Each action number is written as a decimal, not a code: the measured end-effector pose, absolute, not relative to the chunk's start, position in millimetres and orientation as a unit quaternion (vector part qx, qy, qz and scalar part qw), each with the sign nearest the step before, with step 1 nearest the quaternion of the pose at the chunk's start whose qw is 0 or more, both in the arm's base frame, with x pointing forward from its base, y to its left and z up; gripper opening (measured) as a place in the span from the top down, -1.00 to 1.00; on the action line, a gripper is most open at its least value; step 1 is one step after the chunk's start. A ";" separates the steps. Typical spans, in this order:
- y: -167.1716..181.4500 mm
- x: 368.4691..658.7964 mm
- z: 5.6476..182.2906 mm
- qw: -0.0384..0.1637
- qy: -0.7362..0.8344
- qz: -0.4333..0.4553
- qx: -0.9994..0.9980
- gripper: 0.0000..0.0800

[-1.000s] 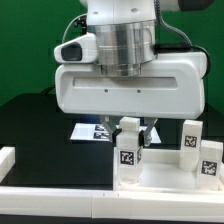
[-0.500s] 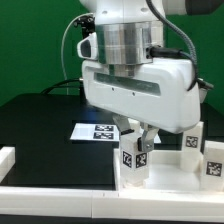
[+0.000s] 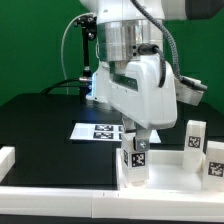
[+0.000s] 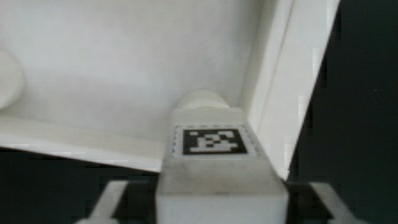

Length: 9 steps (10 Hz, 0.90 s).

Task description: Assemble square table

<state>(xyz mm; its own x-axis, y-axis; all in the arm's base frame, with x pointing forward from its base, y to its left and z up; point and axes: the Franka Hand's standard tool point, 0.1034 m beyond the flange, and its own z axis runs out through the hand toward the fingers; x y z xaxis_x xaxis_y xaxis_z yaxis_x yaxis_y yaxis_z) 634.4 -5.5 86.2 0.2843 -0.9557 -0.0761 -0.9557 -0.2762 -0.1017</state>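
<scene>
My gripper [image 3: 135, 143] is shut on a white blocky table leg [image 3: 135, 160] with a black-and-white tag. It holds the leg upright over the near corner of the white square table top [image 3: 168, 176]. In the wrist view the leg [image 4: 214, 140] sits between my two fingers [image 4: 121, 203], above the top's flat inside [image 4: 107, 80] and close to its raised rim [image 4: 285, 60]. Two more tagged legs [image 3: 193, 135] [image 3: 213, 160] stand at the exterior view's right, one behind the other. I cannot tell whether the held leg touches the top.
The marker board [image 3: 98, 131] lies flat on the black table behind my gripper. A long white border rail [image 3: 60, 196] runs along the front edge, with a white block [image 3: 6, 158] at the exterior view's left. A green wall stands behind.
My wrist has turned about its upright axis, so the wide gripper body now shows at a slant. The leg stays gripped and has shifted slightly to the exterior view's right.
</scene>
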 end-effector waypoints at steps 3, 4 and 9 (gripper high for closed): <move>3.0 637.3 88.0 0.049 0.431 -0.019 -0.901 -0.42; 0.7 637.1 87.6 0.048 0.395 -0.021 -0.917 -0.59; -2.5 639.9 86.1 0.031 0.139 -0.050 -0.989 -0.62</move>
